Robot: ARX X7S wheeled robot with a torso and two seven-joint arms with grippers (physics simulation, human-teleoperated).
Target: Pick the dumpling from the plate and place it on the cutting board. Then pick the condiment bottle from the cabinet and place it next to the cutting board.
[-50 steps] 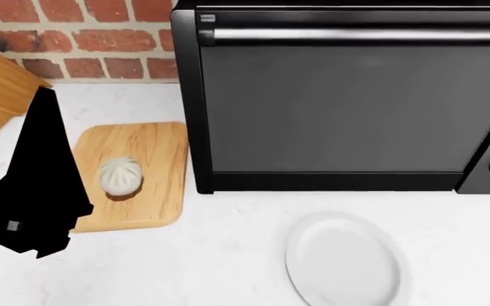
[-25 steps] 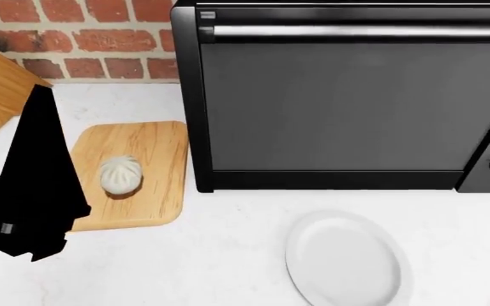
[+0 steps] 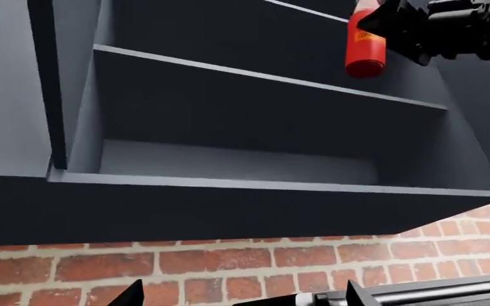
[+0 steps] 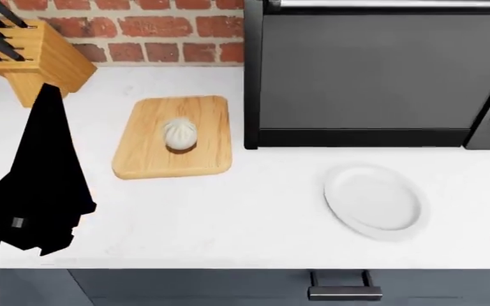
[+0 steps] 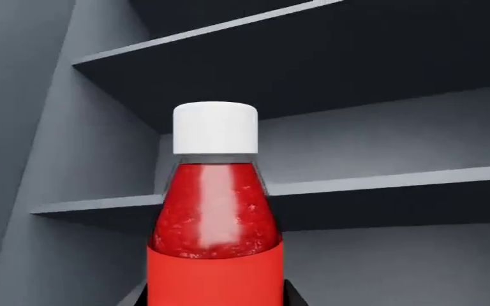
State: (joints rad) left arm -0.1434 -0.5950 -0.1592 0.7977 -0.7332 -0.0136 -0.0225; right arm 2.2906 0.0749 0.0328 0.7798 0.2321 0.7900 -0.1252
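Gripping condiment bottle (image 3: 365,50) in right claw (image 3: 415,29), left claw unclear, head view pulled back.

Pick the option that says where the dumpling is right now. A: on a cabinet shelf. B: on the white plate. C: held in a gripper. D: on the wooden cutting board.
D: in the head view the dumpling sits on the cutting board, while the plate to its right holds nothing.
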